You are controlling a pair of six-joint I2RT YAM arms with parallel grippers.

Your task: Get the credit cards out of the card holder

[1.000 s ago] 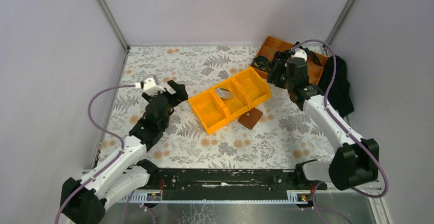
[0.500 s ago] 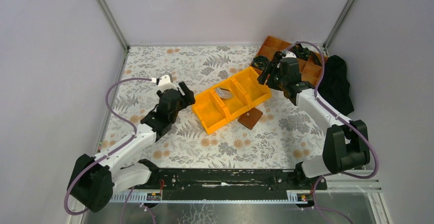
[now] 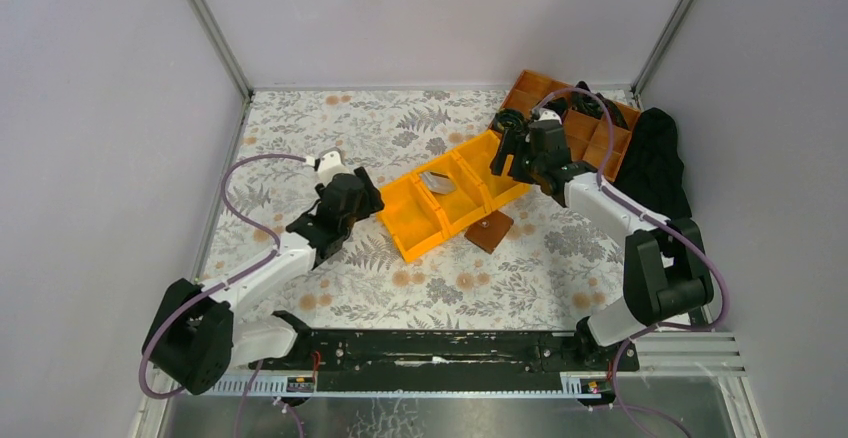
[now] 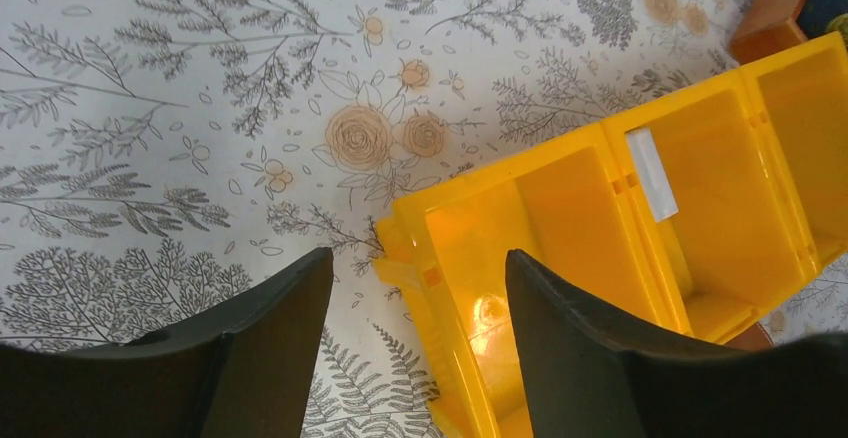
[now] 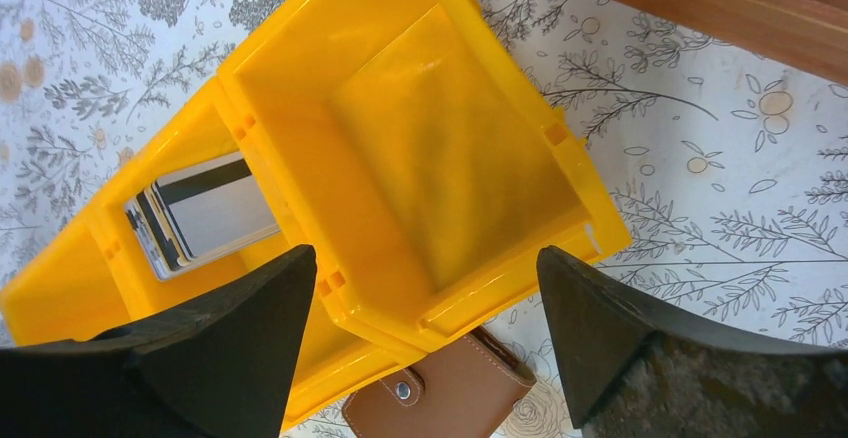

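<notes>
Between left hand [image 3: 365, 192] and right hand [image 3: 506, 154] lies a yellow plastic three-compartment bin [image 3: 476, 201] holding silvery flat cards [image 3: 436, 180]; a brown leather card holder [image 3: 489, 230] sits nearer the right hand.

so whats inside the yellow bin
In the yellow bin, the middle compartment holds the credit cards, stacked, the top one with a dark stripe. Nothing shows in either end compartment. The stack hides its lower cards and the floor beneath.

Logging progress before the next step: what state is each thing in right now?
bin: upright, both end compartments empty.
holder: lying flat beside the bin, looks closed.
cards: stacked in the bin's middle compartment, out of the holder.
left pincer: open, empty.
right pincer: open, empty.
</notes>
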